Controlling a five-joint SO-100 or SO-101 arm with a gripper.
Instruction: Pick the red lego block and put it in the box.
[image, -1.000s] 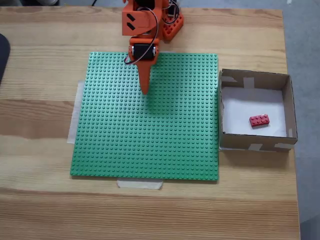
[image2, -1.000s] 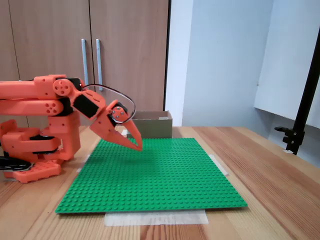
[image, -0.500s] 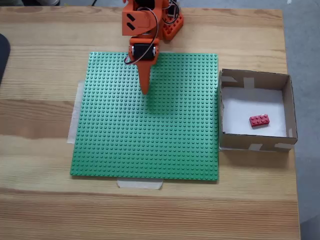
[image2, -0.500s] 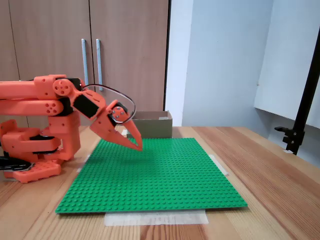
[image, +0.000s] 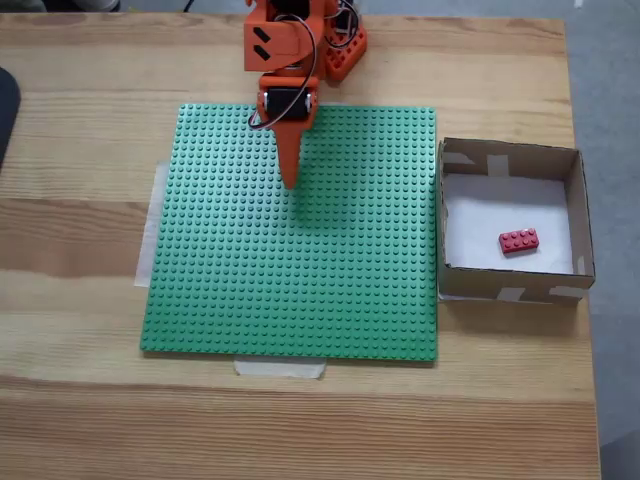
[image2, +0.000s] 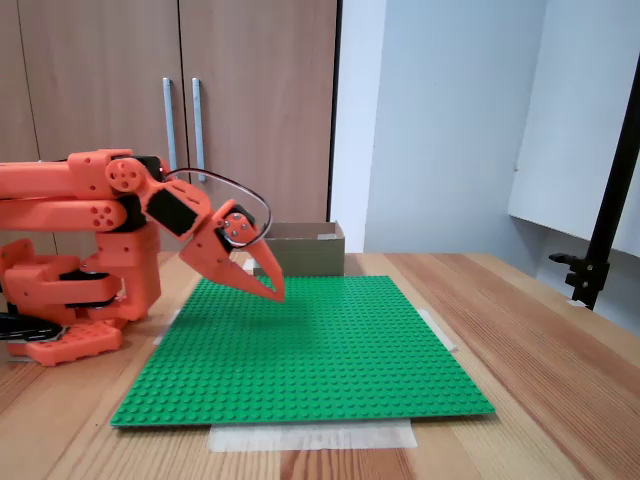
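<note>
In a fixed view from above, the small red rectangular lego block (image: 519, 240) is lying studs-up on the white bottom of the square, shallow brown cardboard box (image: 577, 222), right of the bottom's centre and clear of every wall. Its long axis is running nearly left to right, with the right end tipped slightly toward the top of the picture. The orange two-finger gripper (image: 290, 182) is pointing down over the upper part of the flat green studded baseplate (image: 300, 290), well apart from the box, fingers drawn together into one point and holding nothing.

In a fixed view from the side, the gripper (image2: 278, 294) is hanging just above the baseplate (image2: 320, 360), fingers together. The box (image2: 305, 250) is sitting behind it.

The placing looks done; the arm is best parked folded and low, away from the box.
</note>
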